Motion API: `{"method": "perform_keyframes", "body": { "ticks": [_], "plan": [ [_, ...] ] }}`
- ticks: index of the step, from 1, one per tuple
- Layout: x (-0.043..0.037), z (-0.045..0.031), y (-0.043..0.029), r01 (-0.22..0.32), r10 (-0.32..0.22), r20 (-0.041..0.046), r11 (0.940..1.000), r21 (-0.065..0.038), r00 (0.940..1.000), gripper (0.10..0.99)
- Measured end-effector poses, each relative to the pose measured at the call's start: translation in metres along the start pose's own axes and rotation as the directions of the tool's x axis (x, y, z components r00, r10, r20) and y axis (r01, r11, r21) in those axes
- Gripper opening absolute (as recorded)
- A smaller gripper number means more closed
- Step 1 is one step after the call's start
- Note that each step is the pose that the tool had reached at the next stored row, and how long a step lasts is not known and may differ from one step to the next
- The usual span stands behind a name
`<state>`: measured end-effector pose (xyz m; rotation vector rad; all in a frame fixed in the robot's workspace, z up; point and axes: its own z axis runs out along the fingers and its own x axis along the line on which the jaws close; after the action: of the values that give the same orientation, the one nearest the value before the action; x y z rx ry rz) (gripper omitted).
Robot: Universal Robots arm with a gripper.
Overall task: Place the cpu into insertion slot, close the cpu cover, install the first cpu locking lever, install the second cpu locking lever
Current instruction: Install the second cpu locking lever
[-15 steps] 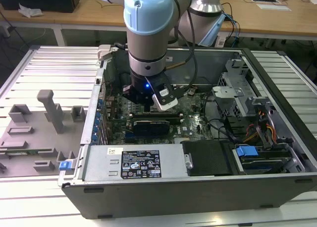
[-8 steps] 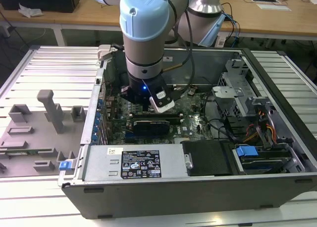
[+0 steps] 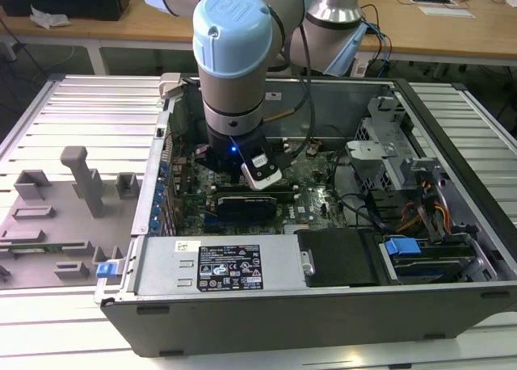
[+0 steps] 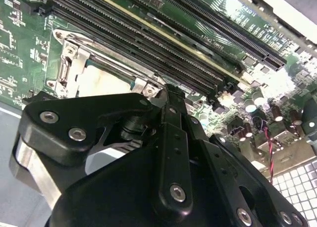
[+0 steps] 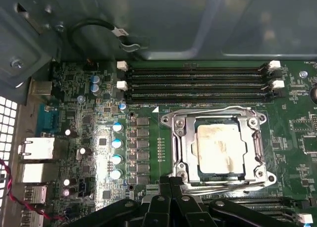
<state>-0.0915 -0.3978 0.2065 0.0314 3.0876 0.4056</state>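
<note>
Bright overhead light glares off the cpu (image 5: 219, 148); the hand (image 4: 171, 95) looms sharp and dark.

The arm (image 3: 234, 71) has silver-grey tube sections and pale blue round joint caps. Below sits a black wrist collar with a small blue light, a white camera block and a black cable. The black gripper (image 4: 168, 95) linkage carries silver screw heads.

Green circuit board (image 5: 163, 138) — silver-grey cpu cover (image 5: 218, 122)
</note>
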Motion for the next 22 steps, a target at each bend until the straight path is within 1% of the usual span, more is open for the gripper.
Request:
{"method": "perform_keyframes", "body": {
  "ticks": [4,5,8,13,15,17,21,22],
  "plan": [
    [-0.0004,-0.0020,-0.0074,0.000,0.000,-0.0002,1.0000,0.000,1.0000,0.106],
    [-0.0032,-0.0019,-0.0075,0.000,0.000,-0.0001,1.0000,-0.005,1.0000,0.106],
    [-0.0074,-0.0018,-0.0075,0.000,0.000,-0.0003,1.0000,-0.006,1.0000,0.106],
    [-0.0073,-0.0006,-0.0075,0.000,0.000,-0.0002,1.0000,-0.009,1.0000,0.106],
    [-0.0061,0.0010,-0.0056,0.000,0.000,-0.0003,1.0000,-0.010,1.0000,0.106],
    [-0.0030,0.0026,-0.0011,0.000,0.000,-0.0002,1.0000,-0.010,1.0000,0.106],
    [-0.0001,0.0046,0.0000,0.000,0.000,0.0001,1.0000,-0.010,1.0000,0.106],
    [0.0009,0.0059,0.0019,0.000,0.000,0.0001,1.0000,-0.010,1.0000,0.106]
  ]
}}
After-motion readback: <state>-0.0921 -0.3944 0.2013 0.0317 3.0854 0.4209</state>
